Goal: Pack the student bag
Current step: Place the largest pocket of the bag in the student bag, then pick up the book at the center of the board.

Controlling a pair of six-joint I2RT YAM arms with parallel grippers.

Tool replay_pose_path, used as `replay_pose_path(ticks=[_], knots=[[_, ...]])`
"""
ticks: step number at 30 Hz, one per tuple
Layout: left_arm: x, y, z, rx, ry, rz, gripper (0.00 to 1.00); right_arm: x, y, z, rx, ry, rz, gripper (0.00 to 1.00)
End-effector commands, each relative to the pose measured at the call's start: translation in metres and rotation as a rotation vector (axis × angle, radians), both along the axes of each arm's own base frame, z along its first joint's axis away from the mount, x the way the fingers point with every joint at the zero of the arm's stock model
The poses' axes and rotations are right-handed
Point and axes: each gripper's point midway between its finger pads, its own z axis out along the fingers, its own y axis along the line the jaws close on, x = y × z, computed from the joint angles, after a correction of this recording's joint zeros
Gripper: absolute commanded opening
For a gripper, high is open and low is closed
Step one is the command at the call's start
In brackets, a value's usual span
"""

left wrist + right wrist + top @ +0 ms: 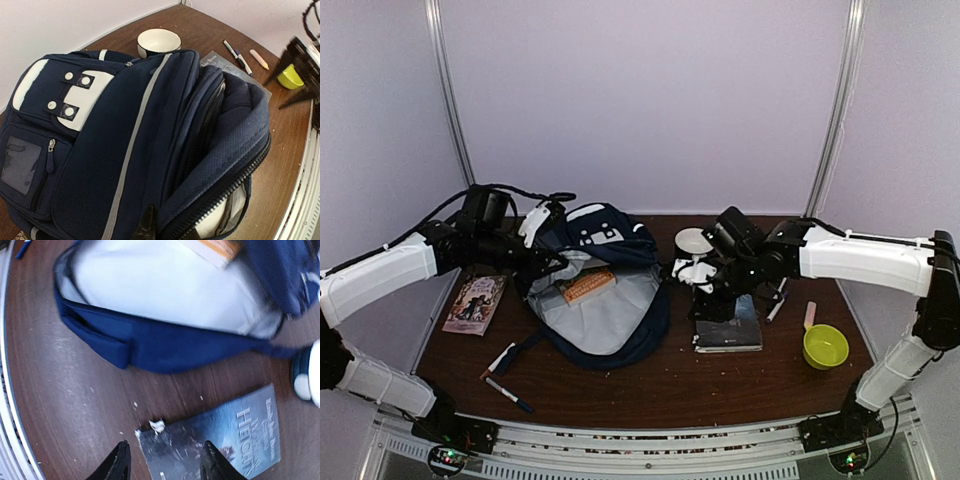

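Lying open at centre-left of the brown wooden desk (650,390), the large navy-blue fabric student bag (610,330) looks soft, floppy and probably light. It is best taken by the zip rim or top flap. The left hand (552,265) is pinched closed on that upper edge, and the right hand (165,465) hangs with fingers apart over a dark blue-grey paperback (235,435). Count: one bag; three books, including an orange-covered book (588,285) inside and an illustrated book (475,303) at left; two bowls, a white bowl (693,241) and a lime bowl (825,346)
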Motion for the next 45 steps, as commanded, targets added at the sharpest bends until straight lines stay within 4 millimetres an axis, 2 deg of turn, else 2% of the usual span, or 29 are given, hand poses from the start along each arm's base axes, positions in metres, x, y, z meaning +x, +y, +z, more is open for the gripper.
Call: replay_pose_path(ticks=[1, 3, 5, 8, 10, 12, 15, 17, 20, 23, 26, 29, 33, 37, 40, 45], knots=[[-0.016, 0.002, -0.001, 0.031, 0.068, 0.021, 0.11, 0.028, -0.055, 0.003, 0.126, 0.213, -0.292, 0.47], [-0.028, 0.006, -0.011, 0.067, 0.117, 0.016, 0.22, 0.044, -0.079, -0.006, 0.145, 0.267, -0.404, 0.47], [-0.045, 0.008, -0.017, 0.096, 0.158, -0.007, 0.43, 0.058, -0.101, -0.015, 0.161, 0.310, -0.502, 0.48], [-0.064, 0.008, -0.007, 0.089, 0.139, -0.037, 0.66, 0.076, -0.128, -0.028, 0.205, 0.365, -0.626, 0.48], [-0.067, 0.008, 0.009, 0.062, 0.121, -0.036, 0.73, 0.080, -0.137, -0.035, 0.215, 0.407, -0.665, 0.49], [-0.063, 0.001, 0.026, 0.025, 0.115, -0.033, 0.75, 0.083, -0.144, -0.044, 0.208, 0.441, -0.696, 0.49], [-0.044, -0.035, 0.038, -0.019, 0.141, -0.036, 0.75, 0.086, -0.152, -0.058, 0.199, 0.491, -0.745, 0.50], [-0.025, -0.073, 0.056, -0.088, 0.127, -0.025, 0.75, 0.087, -0.155, -0.070, 0.209, 0.556, -0.782, 0.50], [-0.001, -0.126, 0.058, -0.156, 0.162, 0.019, 0.76, 0.087, -0.158, -0.085, 0.209, 0.641, -0.817, 0.50], [0.022, -0.168, 0.041, -0.185, 0.227, 0.084, 0.76, 0.086, -0.160, -0.100, 0.193, 0.684, -0.844, 0.51], [0.042, -0.200, 0.009, -0.216, 0.327, 0.147, 0.77, 0.085, -0.162, -0.108, 0.183, 0.714, -0.868, 0.52], [0.057, -0.223, -0.025, -0.226, 0.406, 0.203, 0.77, 0.084, -0.163, -0.112, 0.177, 0.725, -0.882, 0.53], [0.067, -0.251, -0.070, -0.222, 0.508, 0.231, 0.76, 0.082, -0.164, -0.114, 0.171, 0.737, -0.895, 0.54], [0.064, -0.283, -0.088, -0.288, 0.610, 0.181, 0.75, 0.081, -0.163, -0.116, 0.171, 0.754, -0.892, 0.54], [0.060, -0.290, -0.107, -0.259, 0.675, 0.200, 0.74, 0.080, -0.161, -0.118, 0.175, 0.775, -0.891, 0.54], [0.058, -0.280, -0.135, -0.180, 0.718, 0.289, 0.75, 0.078, -0.158, -0.124, 0.185, 0.809, -0.894, 0.53]])
